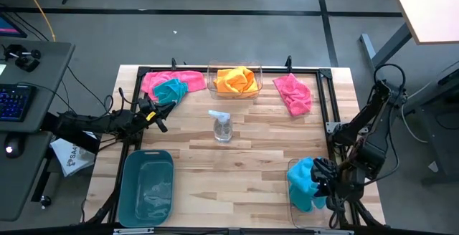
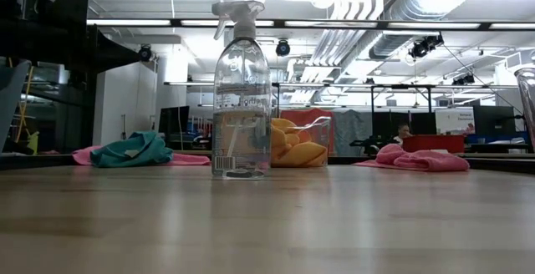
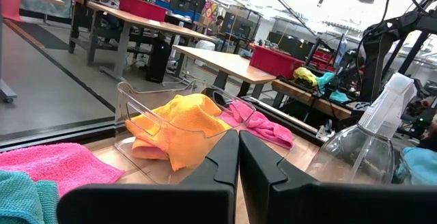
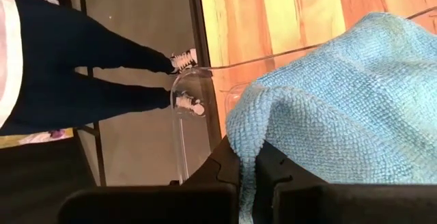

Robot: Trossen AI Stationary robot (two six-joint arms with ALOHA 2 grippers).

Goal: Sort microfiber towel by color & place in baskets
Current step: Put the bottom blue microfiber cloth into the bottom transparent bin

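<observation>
A teal towel (image 1: 171, 89) lies on a pink towel (image 1: 166, 79) at the far left. An orange towel (image 1: 235, 79) fills the clear basket (image 1: 259, 86) at the far middle. Another pink towel (image 1: 292, 94) lies crumpled at the far right. The teal basket (image 1: 147, 185) stands at the near left. A second clear basket (image 1: 292, 192) at the near right holds a light blue towel (image 1: 303, 180). My left gripper (image 1: 159, 116) hovers shut just near of the teal towel and touches nothing. My right gripper (image 1: 323, 185) is shut on the blue towel. My right gripper pinches a bunched fold of the light blue towel (image 4: 247, 138) between its two fingers, coming from the table's right side over the clear basket's rim (image 4: 205, 70). The rest of the towel (image 4: 341, 94) spreads beyond the fingers over the basket. How many layers it has, I cannot tell.
A clear spray bottle (image 1: 222, 126) stands upright at the table's middle, between the two arms. A black frame (image 1: 326, 99) runs along the far and right edges. Bare wood lies between the bottle and the near edge. A person's legs (image 4: 89, 67) show beyond the table.
</observation>
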